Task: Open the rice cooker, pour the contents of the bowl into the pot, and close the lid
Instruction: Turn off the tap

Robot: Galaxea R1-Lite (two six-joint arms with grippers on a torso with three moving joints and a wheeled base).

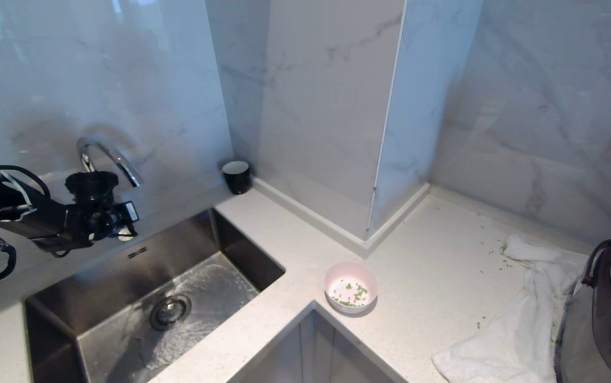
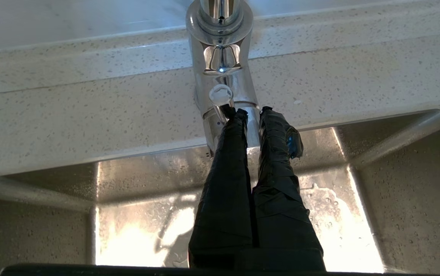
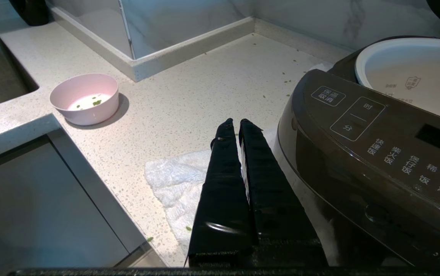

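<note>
Rice cooker [image 3: 373, 153] was seen at the right end of the tabletop [image 1: 433, 276], its dark-brown body standing partly on a crumpled white towel [image 1: 513, 324]. Its lid was raised, only a dark edge of it being visible at the right border of the head view. The cream-white pot [image 3: 415, 76] was seated in the body and exposed; nothing could be made out in the part of its interior that was shown. The pale pink bowl [image 1: 351, 287] was placed upright near the inner corner of the tabletop, well apart from the cooker. In the bowl, a few green bits [image 1: 357, 293] were scattered over the white bottom, and similar green specks were strewn on the tabletop near the towel. A small black cup [image 1: 236, 176] with a white inside was set against the wall behind the sink [image 1: 140, 298]; its contents could not be told. The steel sink basin was wet around the drain.

The left end effector [image 2: 253, 112] was held over the sink with its taped fingers nearly together, the tips just at the lever of the chrome faucet [image 2: 220, 57]; a grip on the lever could not be confirmed. The right end effector [image 3: 238, 123] was held above the towel, just beside the cooker's front panel, its fingers pressed together with nothing between them.
</note>
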